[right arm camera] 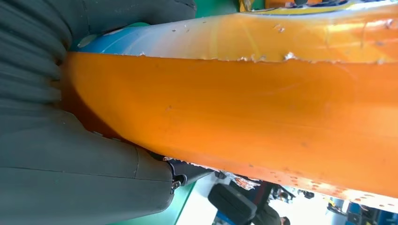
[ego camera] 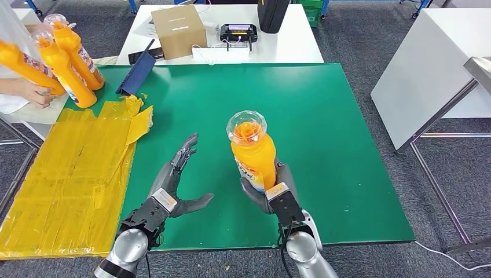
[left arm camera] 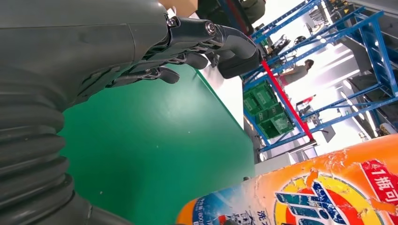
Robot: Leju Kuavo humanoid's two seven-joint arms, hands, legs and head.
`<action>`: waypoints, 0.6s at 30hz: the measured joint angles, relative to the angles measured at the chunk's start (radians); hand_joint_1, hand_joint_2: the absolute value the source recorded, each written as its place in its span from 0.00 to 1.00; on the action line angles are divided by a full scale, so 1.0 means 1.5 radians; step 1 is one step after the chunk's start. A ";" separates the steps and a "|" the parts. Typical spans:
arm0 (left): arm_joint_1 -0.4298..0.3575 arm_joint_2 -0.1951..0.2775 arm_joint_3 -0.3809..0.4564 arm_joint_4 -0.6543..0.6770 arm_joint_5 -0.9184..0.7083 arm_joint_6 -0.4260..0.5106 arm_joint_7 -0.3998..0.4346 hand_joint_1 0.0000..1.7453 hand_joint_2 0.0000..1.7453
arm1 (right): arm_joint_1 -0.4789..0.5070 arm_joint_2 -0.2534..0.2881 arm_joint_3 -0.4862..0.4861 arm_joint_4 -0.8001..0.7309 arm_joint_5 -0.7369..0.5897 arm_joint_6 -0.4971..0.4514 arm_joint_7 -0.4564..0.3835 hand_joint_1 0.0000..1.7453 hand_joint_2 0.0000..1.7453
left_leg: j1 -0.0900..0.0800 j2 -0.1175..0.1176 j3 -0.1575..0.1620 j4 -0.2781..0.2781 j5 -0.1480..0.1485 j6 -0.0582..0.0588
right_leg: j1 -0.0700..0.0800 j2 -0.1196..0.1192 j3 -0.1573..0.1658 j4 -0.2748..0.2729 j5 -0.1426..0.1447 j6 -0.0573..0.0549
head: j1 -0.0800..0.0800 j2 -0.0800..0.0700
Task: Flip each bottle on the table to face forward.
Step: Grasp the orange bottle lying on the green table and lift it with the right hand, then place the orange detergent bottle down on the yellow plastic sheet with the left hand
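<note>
An orange bottle with a clear domed cap is held upright above the middle of the green table. My right hand grips its lower body from the near right side; the right wrist view has the bottle's orange side pressed against the hand. My left hand is open to the left of the bottle, fingers spread and apart from it. In the left wrist view the bottle's label is close by at the lower right. At the far left a person's hand holds another orange bottle, with two more beside it.
A yellow sheet covers the table's left end. A blue tablet-like object lies at the far left edge. Behind stands a white table with a cardboard box and a device. A white cabinet stands to the right.
</note>
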 joint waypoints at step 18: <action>-0.032 0.003 -0.034 0.004 0.073 -0.034 -0.014 0.00 1.00 | -0.085 0.039 0.158 0.200 0.072 -0.025 -0.007 0.99 1.00 | 0.001 0.001 0.000 0.000 0.000 0.000 | 0.001 0.000 -0.001 0.000 0.000 0.000 | 0.000 0.000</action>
